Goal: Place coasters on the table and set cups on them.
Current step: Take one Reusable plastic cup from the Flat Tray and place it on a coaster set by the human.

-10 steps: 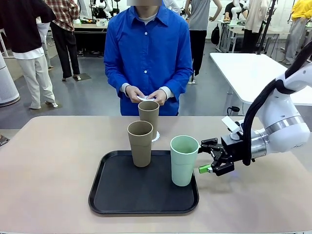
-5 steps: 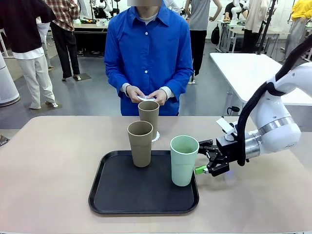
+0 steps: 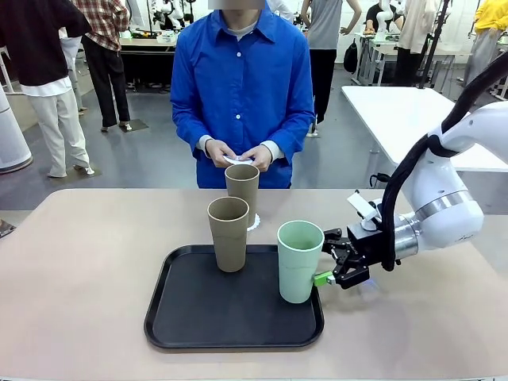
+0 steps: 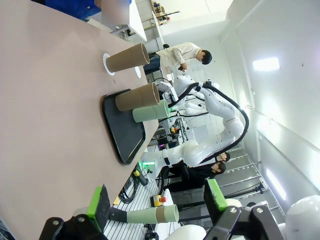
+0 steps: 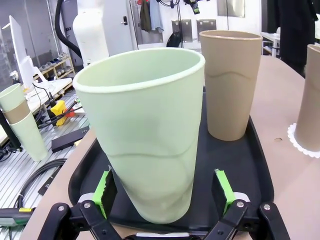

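A mint green cup point(image 3: 300, 262) stands at the right end of the black tray point(image 3: 198, 317). My right gripper point(image 3: 328, 267) is open at its right side. In the right wrist view the green pads point(image 5: 222, 186) flank the lower part of the mint cup point(image 5: 150, 130) without pressing it. One tan cup point(image 3: 228, 234) stands on the tray. The other tan cup point(image 3: 242, 190) stands behind the tray on a lacy white coaster point(image 3: 255, 223) on the beige table point(image 3: 79, 262). The person's hands hold white coasters point(image 3: 236, 159). My left gripper point(image 4: 157, 200) is open, holding nothing, far from the cups.
The left wrist view is rolled sideways, showing the tray point(image 4: 125, 135), the cups and the right arm point(image 4: 225, 115) farther off. A white-topped table point(image 3: 405, 111) stands at the back right. The person point(image 3: 242, 87) stands at the far edge. Bare table lies left and right of the tray.
My right gripper has moved left toward the mint green cup, so its open fingers now reach around the cup's side. The cups and the person's hands have stayed put.
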